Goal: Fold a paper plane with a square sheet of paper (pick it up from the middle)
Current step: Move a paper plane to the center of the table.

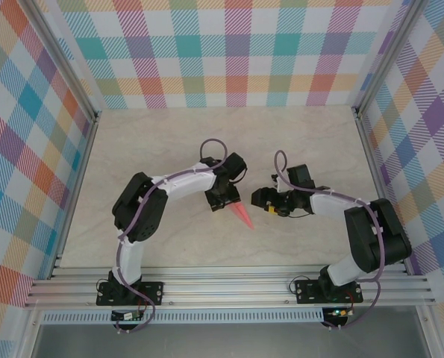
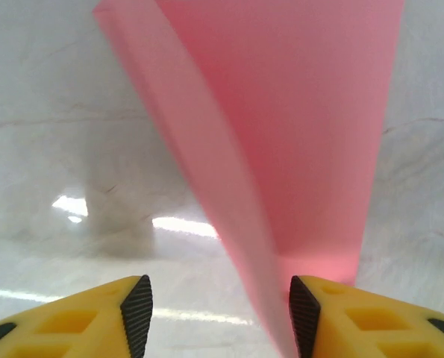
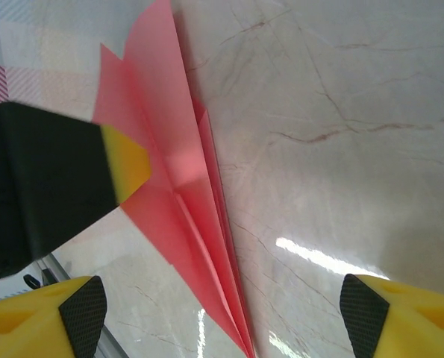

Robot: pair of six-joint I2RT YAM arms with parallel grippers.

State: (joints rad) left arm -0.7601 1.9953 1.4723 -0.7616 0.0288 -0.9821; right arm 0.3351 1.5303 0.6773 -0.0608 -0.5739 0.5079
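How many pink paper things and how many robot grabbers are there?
Pink paper plane: 1
Robot grippers: 2 (left gripper, right gripper)
Total: 3

I'm looking into a lab robot cell: checked walls (image 1: 236,52) enclose the marble table (image 1: 162,142), aluminium rails (image 1: 229,283) along its near edge.
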